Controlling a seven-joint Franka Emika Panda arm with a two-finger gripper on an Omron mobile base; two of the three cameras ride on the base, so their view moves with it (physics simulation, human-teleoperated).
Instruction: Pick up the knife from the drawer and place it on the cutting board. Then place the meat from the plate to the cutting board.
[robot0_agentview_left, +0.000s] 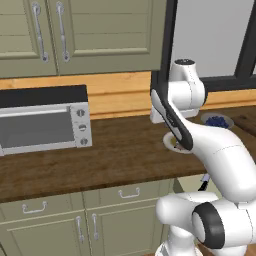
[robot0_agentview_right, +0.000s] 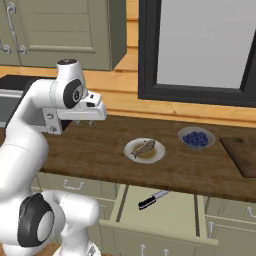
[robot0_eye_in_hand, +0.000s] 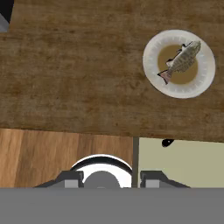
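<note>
Here the white arm is folded high above the wooden counter (robot0_agentview_right: 100, 150), and the jaws (robot0_eye_in_hand: 109, 177) point straight down; they stand open and hold nothing. The slim knife (robot0_agentview_right: 153, 199) lies in the open sage-green drawer (robot0_agentview_right: 160, 210). The fish-shaped meat (robot0_agentview_right: 144, 147) rests on the round white plate (robot0_agentview_right: 131, 153). The dark cutting board (robot0_agentview_right: 242, 152) lies flat at the right.

No text, label, brand, number or sign can be read anywhere. The toaster oven (robot0_agentview_left: 44, 122) at the bench's left end carries three round knobs with marks too small to make out, and the plate (robot0_agentview_right: 145, 150), cabinets and drawer (robot0_agentview_right: 160, 212) bear no lettering.
</note>
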